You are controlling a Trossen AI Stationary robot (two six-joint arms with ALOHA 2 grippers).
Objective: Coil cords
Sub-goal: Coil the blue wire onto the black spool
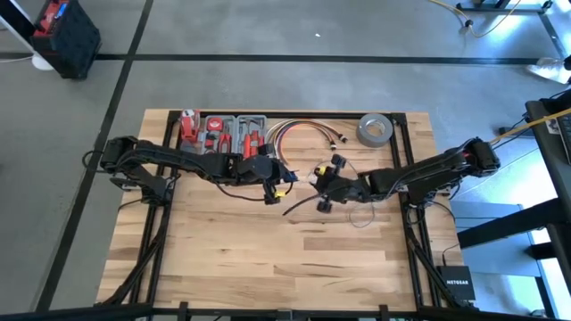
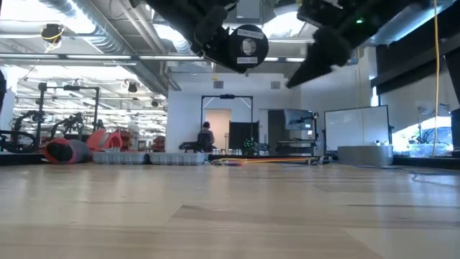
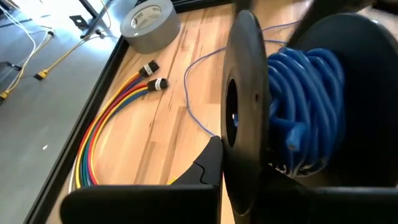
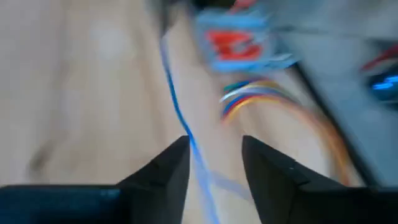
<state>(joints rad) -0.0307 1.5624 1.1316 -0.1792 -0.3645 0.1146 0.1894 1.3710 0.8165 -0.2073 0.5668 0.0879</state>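
Note:
My left gripper [image 1: 272, 185] is shut on a black spool [image 3: 244, 112] wound with blue wire [image 3: 308, 102]; in the low view the spool [image 2: 248, 44] hangs high above the table. From it a very thin blue wire [image 3: 193, 93] trails over the wood toward my right gripper [image 1: 326, 194]. That gripper is open, and the wire [image 4: 176, 112] runs between its fingers, close by one fingertip [image 4: 180, 158]. A slack loop of the wire [image 1: 360, 217] lies on the table below the right gripper. A thin black part of my right arm sticks out between the two grippers. My left gripper holds the spool by one round flange [image 3: 239, 155]. One finger [image 3: 205, 168] lies against the flange's outer face; the other finger is hidden behind the flange. The spool is lifted clear of the table, its axle about level. My right gripper has the wire passing by one fingertip; whether they touch, I cannot tell.
At the table's far edge stand a tray of red-handled tools [image 1: 227, 134], a curved bundle of red, yellow and white cables with plugs [image 3: 99, 143] and a grey tape roll [image 3: 149, 25]. The near half of the wooden table [image 1: 268, 267] is bare wood.

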